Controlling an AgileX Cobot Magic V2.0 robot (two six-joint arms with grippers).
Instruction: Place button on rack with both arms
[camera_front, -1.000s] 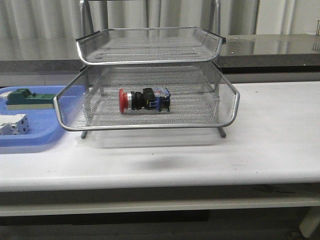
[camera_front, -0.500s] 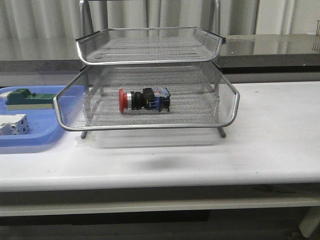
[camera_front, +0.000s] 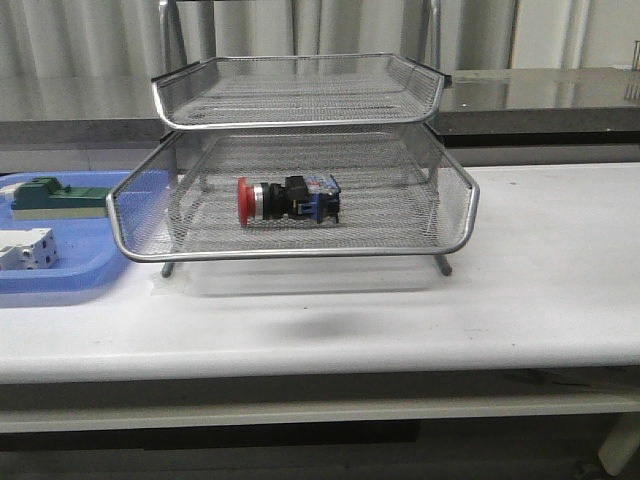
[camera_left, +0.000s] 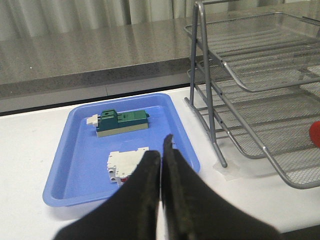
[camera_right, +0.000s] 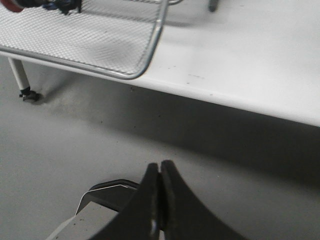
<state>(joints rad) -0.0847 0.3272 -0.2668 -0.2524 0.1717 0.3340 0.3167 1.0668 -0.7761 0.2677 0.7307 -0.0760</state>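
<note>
The button (camera_front: 288, 199), with red cap, black body and blue rear block, lies on its side in the lower visible tier of the silver wire-mesh rack (camera_front: 300, 150) on the white table. Its red cap shows at the edge of the left wrist view (camera_left: 315, 134) and of the right wrist view (camera_right: 12, 5). Neither arm shows in the front view. My left gripper (camera_left: 162, 150) is shut and empty, above the table's near edge by the blue tray. My right gripper (camera_right: 159, 167) is shut and empty, above and in front of the table edge, over the floor.
A flat blue tray (camera_front: 60, 275) left of the rack holds a green block (camera_front: 50, 197) and a white boxy part (camera_front: 25, 248). A dark counter runs behind the table. The rack's legs (camera_left: 212, 125) stand on the tabletop.
</note>
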